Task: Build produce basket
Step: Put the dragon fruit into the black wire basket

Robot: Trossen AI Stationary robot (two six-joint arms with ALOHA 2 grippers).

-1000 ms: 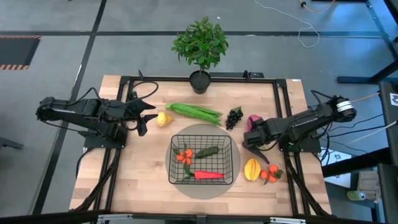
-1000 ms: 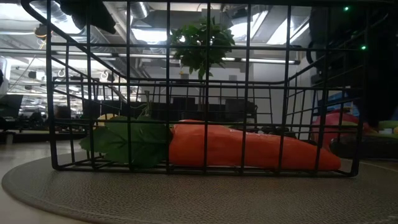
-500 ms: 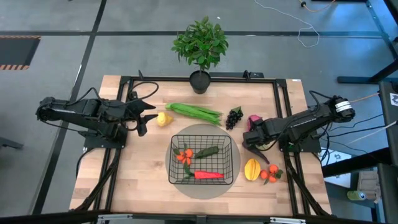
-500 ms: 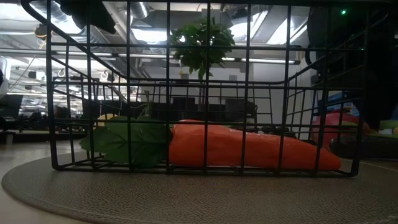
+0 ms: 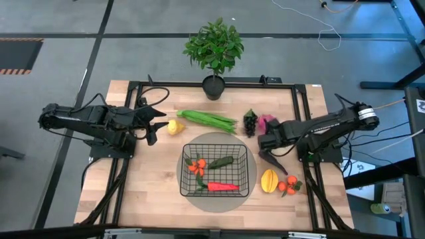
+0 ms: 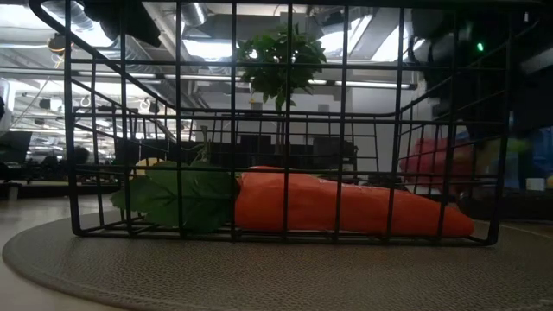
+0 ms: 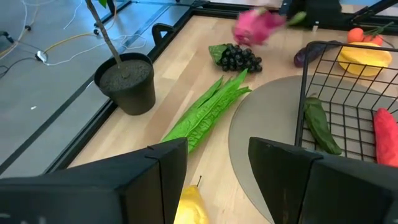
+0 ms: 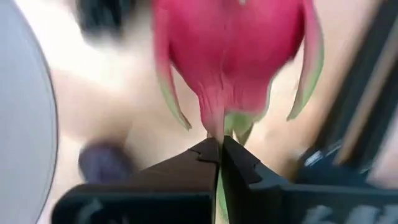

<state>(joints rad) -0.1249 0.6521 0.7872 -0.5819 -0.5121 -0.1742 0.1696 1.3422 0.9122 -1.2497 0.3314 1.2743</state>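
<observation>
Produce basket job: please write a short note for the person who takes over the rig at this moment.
Right gripper: shut on the dragon fruit by its leaf end, lifted beside the grapes.
Left gripper: open, holds nothing, waiting by the lemon.
In the basket, on the round mat: tomatoes, cucumber, carrot.
On the table outside it: green beans, grapes, lemon, eggplant, mango, a second bunch of tomatoes.
Done: three items are in.
Left: put the dragon fruit in, then the six items outside.
</observation>
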